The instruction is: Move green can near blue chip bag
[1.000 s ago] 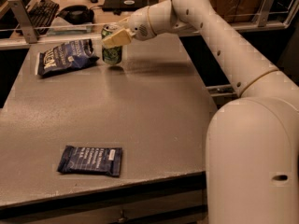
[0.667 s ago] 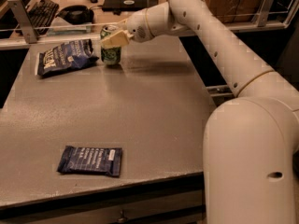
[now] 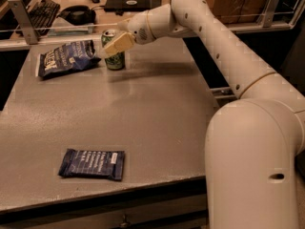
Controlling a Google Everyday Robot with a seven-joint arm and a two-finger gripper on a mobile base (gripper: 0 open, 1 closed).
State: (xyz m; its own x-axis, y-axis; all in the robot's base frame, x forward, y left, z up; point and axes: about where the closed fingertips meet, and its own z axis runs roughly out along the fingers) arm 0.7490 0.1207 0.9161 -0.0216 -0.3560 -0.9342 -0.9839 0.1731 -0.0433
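dark blue bar packet [image 3: 92,164] lies nearest, at 7 o'clock. farther, at 11 o'clock, the green can [image 3: 116,61] has barely shifted and stands just beside the blue chip bag [image 3: 66,58]. the gripper [image 3: 113,46] stays at it. it is open and does not grip. placement looks done.

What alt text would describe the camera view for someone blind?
The gripper of a white robot arm is at a green can standing beside a blue chip bag at the far side of a grey table. A dark bar packet lies near the front.
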